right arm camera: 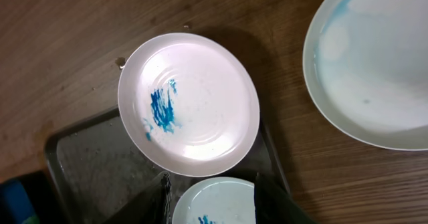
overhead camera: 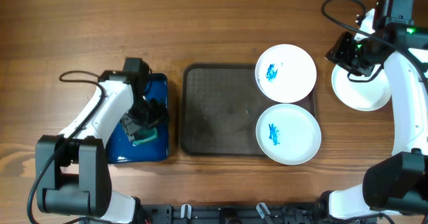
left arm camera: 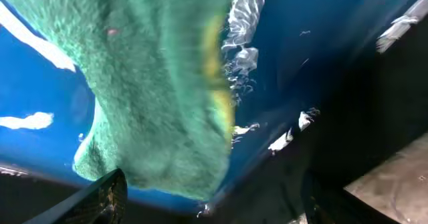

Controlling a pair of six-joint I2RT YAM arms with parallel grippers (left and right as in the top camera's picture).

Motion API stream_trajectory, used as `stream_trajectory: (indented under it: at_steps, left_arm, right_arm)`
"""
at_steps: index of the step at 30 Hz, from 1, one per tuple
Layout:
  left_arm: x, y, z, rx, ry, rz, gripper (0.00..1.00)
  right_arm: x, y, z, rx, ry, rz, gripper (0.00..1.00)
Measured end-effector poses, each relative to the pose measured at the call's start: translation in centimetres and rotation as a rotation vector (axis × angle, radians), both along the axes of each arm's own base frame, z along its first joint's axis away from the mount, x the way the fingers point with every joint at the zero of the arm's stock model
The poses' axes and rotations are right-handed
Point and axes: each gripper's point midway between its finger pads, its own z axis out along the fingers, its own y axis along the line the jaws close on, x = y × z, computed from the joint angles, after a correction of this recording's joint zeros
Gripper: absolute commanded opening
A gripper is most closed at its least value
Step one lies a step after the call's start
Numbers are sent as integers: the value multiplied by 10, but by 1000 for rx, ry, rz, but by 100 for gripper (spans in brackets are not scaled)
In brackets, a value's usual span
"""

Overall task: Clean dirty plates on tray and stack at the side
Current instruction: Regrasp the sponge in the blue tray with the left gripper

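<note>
Left claw (left arm camera: 215, 185) open, green cloth (left arm camera: 154, 83) just ahead | right claw (right arm camera: 210, 180) open, stained plate (right arm camera: 188, 103) ahead

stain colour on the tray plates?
Blue stain on a white plate; clearest in the right wrist view.

Glossy white plates (overhead camera: 286, 72), textured dark tray (overhead camera: 217, 110), wood-grain table (overhead camera: 200, 23)

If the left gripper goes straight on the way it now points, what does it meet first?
Most likely the green sponge in the blue tub, close ahead of the left gripper.
</note>
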Motion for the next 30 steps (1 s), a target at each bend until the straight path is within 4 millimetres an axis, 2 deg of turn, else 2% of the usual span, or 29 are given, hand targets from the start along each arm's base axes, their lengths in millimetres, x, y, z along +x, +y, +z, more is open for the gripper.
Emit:
stream_trajectory:
  at_steps: [3, 5, 11, 13, 16, 19, 24, 26, 30]
  left_arm:
    - [-1, 1, -7, 0, -4, 37, 77]
    - [2, 3, -7, -3, -12, 63, 71]
    - [4, 5, -4, -4, -10, 88, 74]
    - [12, 3, 6, -4, -44, 80, 75]
    - [20, -2, 27, -9, -104, 41, 70]
    - [15, 3, 40, 34, -116, 2, 68]
    - [10, 21, 37, 127, -100, -15, 62]
    - [11, 26, 34, 145, -106, -19, 57]
    - [19, 31, 25, 164, -113, -28, 56]
  right_arm:
    - [0, 6, 0, -5, 0, 29, 41]
    - [-1, 9, 0, -7, 1, 42, 41]
    - [-1, 11, 0, -9, 0, 52, 43]
    - [0, 11, 0, -9, -1, 52, 45]
    - [0, 11, 0, -10, -1, 52, 47]
    - [0, 11, 0, -10, -1, 52, 47]
    - [-1, 11, -1, -9, 3, 53, 47]
    - [-3, 11, -1, -8, 9, 52, 47]
    - [-7, 11, -2, -6, 26, 53, 47]
